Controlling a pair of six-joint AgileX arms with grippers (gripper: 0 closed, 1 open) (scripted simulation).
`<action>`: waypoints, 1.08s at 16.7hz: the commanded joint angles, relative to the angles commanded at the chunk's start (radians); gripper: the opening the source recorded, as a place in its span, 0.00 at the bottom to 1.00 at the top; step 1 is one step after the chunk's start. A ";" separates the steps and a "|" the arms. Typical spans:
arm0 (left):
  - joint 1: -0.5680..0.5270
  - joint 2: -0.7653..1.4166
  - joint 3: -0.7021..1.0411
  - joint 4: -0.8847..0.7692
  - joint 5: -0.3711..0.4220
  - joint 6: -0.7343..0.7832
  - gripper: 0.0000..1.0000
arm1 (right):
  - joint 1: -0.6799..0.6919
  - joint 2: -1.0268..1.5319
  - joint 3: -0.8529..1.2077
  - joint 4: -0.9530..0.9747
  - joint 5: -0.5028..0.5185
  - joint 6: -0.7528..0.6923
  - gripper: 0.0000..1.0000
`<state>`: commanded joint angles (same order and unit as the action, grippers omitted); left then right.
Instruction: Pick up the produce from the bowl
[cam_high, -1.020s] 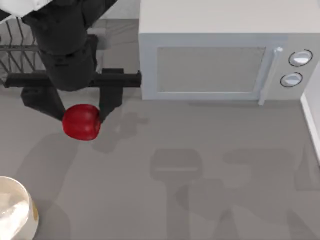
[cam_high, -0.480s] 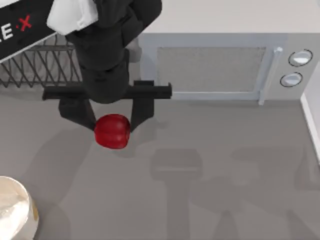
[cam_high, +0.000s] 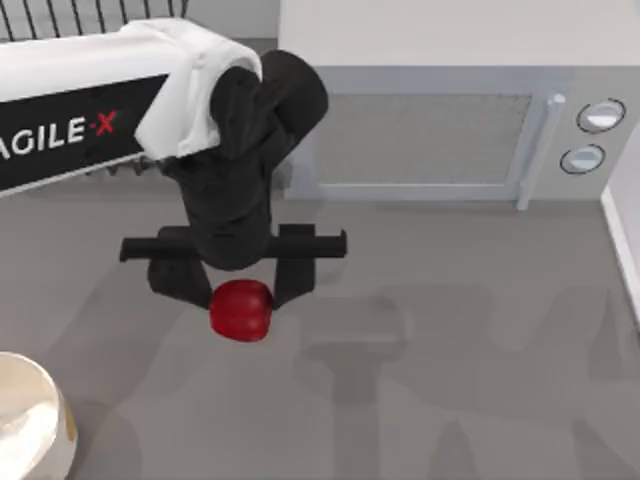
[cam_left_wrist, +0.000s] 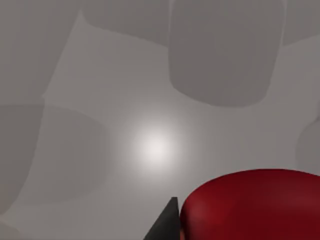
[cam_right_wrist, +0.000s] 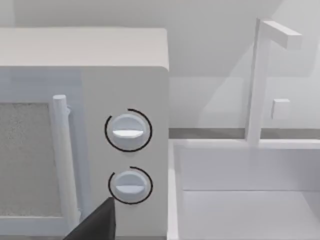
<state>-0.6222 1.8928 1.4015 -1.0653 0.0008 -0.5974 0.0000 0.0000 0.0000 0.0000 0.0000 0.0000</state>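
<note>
Top view: our left gripper (cam_high: 240, 290) sits left of centre in the frame, fingers clamped on the produce (cam_high: 241, 310) from both sides. The produce is red, glossy, held above the grey table (cam_high: 450, 380), well apart from the bowl (cam_high: 35, 425). The bowl is in the lower left corner, cut by the frame edge; the part of its pale inside that we see holds nothing. The left arm comes in from the upper left, white casing with lettering, black wrist. A microwave (cam_high: 440, 130) stands along the top of the frame, two dials (cam_high: 598, 116) at its right end, handle beside them. A wire rack (cam_high: 80, 15) peeks out at the top left behind the arm.

Left wrist view: the produce (cam_left_wrist: 255, 205) fills the lower right, one dark fingertip (cam_left_wrist: 165, 225) touching its side, bare table (cam_left_wrist: 150, 100) beyond.

Right wrist view: a dark finger (cam_right_wrist: 97, 222) of our right gripper pokes in at the bottom edge; whether that gripper is apart or together we cannot tell. It faces the microwave (cam_right_wrist: 80, 130) dials, with a white sink (cam_right_wrist: 245, 200) and faucet (cam_right_wrist: 262, 75) at the right of the frame.
</note>
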 joint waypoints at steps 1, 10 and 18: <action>0.000 0.008 -0.037 0.041 0.000 0.000 0.00 | 0.000 0.000 0.000 0.000 0.000 0.000 1.00; 0.000 0.019 -0.096 0.102 0.000 0.000 0.15 | 0.000 0.000 0.000 0.000 0.000 0.000 1.00; 0.000 0.019 -0.096 0.102 0.000 0.000 0.75 | 0.000 0.000 0.000 0.000 0.000 0.000 1.00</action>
<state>-0.6223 1.9123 1.3053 -0.9638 0.0009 -0.5969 0.0000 0.0000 0.0000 0.0000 0.0000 0.0000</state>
